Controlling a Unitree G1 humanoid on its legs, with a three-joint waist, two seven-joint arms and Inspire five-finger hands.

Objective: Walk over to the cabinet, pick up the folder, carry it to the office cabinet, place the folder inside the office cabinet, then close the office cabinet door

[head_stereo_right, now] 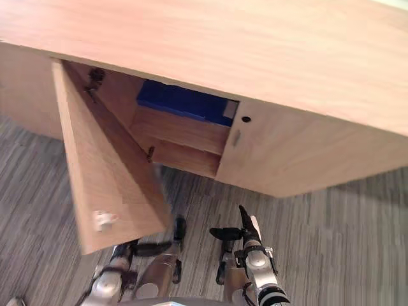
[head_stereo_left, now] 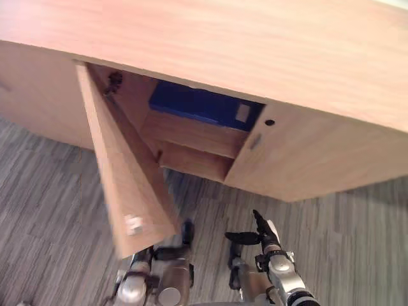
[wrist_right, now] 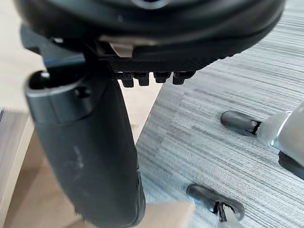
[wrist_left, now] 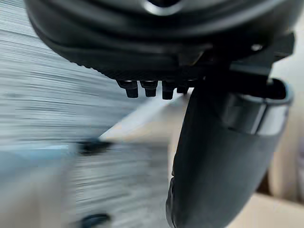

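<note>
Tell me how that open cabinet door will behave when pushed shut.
The door looks like a stiff wooden panel, so it should hardly flex. It hangs on a hinge at the opening's left edge, so a push should swing it in an arc. The blue folder lies inside, unlikely to block it.

The grey striped floor (head_stereo_left: 44, 210) carries the wooden office cabinet (head_stereo_left: 312, 159), whose left door (head_stereo_left: 124, 185) stands swung open. Inside, a wooden shelf (head_stereo_left: 191, 132) (the upper of two levels that show) bears a blue folder (head_stereo_left: 197, 102) lying flat.
</note>
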